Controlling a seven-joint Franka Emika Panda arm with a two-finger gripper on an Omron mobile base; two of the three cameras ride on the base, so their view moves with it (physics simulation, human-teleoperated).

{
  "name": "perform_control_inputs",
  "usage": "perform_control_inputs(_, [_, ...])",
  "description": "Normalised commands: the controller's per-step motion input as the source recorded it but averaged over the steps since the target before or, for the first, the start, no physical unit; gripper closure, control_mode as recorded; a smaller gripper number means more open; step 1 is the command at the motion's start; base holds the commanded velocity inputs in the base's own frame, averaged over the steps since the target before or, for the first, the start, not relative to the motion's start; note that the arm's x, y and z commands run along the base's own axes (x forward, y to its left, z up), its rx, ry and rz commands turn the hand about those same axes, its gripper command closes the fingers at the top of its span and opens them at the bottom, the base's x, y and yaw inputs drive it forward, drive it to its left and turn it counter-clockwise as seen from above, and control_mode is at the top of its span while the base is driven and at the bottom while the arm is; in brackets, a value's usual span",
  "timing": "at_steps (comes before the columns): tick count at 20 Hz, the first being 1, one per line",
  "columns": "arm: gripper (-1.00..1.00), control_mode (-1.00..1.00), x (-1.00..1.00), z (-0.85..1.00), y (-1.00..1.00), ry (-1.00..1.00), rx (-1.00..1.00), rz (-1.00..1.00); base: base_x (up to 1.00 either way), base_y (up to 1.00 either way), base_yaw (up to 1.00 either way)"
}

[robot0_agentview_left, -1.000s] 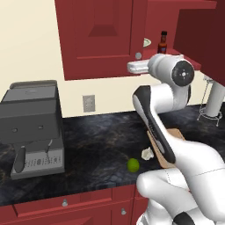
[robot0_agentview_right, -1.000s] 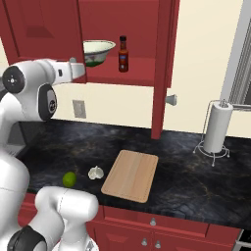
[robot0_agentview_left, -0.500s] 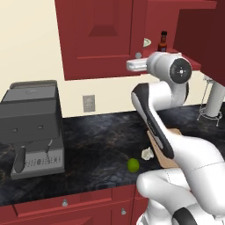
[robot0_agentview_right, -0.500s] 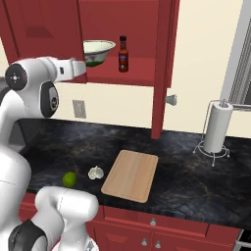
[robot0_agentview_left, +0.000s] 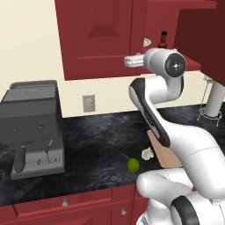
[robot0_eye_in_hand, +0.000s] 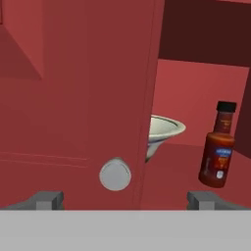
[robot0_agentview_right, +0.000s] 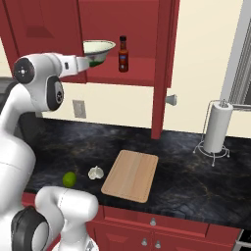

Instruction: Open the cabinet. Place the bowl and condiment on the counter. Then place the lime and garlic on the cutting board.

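Tool: the tool [robot0_eye_in_hand: 127,200] is released, jaws spread full wide with nothing between them, raised to the level of the cabinet shelf.
Knob: a small round silver knob [robot0_eye_in_hand: 115,175] sits just ahead of the tool, roughly between the two tips and not yet touched.
Door: the dark red panelled left door [robot0_eye_in_hand: 73,98] of the dark red upper cabinet [robot0_agentview_right: 122,19] carries that knob; its edge hides part of the bowl. The right door stands swung out.
Bowl: the wide shallow cream-white bowl [robot0_eye_in_hand: 164,128] rests on the shelf just behind the door edge, ahead and slightly right of the tool.
Sauce: the slim bottle of reddish-brown sauce [robot0_eye_in_hand: 218,147], black-capped, stands upright on the shelf, further right, apart from the bowl.
Below: well under the tool, on the black stone countertop [robot0_agentview_right: 196,181], the yellow-green lime [robot0_agentview_right: 69,179] and white garlic bulb [robot0_agentview_right: 96,172] lie beside the light-brown wooden cutting board [robot0_agentview_right: 131,175], not on it.
Change: slight over the last second; the tool has crept forward and a little up toward the knob, jaws unchanged.
Meaning: probably lined up on the knob; opening is half done, nothing moved yet.
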Motion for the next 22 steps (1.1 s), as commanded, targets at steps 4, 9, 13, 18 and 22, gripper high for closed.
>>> perform_control_inputs(4, [-1.00, -1.00, 0.26, 0.00, 0.01, 0.02, 0.00, 0.00, 0.00, 0.00, 0.00])
perform_control_inputs(9, [-1.00, -1.00, 0.24, 0.00, 0.05, 0.01, 0.00, -0.02, 0.00, 0.00, 0.00])
perform_control_inputs(13, [-1.00, -1.00, 0.19, -0.01, 0.06, 0.00, 0.00, -0.02, 0.00, 0.00, 0.00])
perform_control_inputs(18, [-1.00, -1.00, 0.06, -0.18, 0.10, 0.00, 0.00, -0.02, 0.00, 0.00, 0.00])
perform_control_inputs(22, [-1.00, -1.00, 0.11, -0.03, 0.04, 0.00, 0.00, -0.02, 0.00, 0.00, 0.00])
